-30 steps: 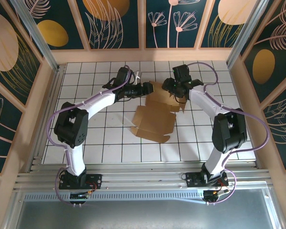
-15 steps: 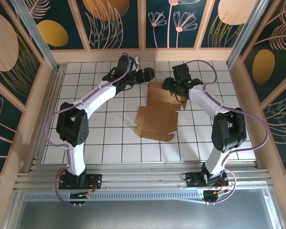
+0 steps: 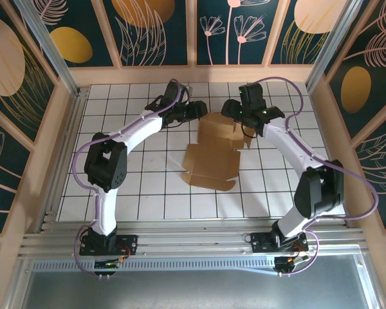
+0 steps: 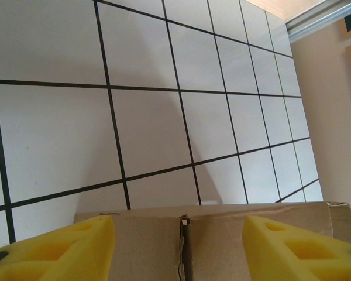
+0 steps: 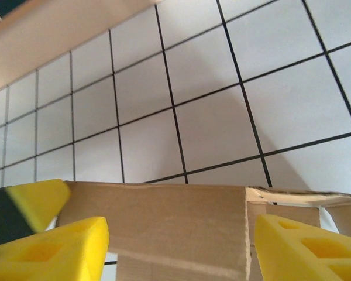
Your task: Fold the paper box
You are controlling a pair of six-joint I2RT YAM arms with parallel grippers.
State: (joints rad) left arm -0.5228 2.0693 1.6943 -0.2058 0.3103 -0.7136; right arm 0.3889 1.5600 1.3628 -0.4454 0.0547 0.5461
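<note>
On the left, my left jaws stood wide, yellow pads (image 4: 52, 249) by the upper edge of a raised flap. The paper box (image 3: 212, 158) lay mid-table (image 3: 128, 183), its far panel tilted up between both arms. My right jaws, also wide, faced that panel. With nothing clamped, an uneven push could skid the sheet or buckle the flap off its crease.

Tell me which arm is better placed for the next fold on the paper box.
Probably right: the right gripper, open, frames a tall stretch of the raised panel of the paper box; the left gripper frames just its top edge.
</note>
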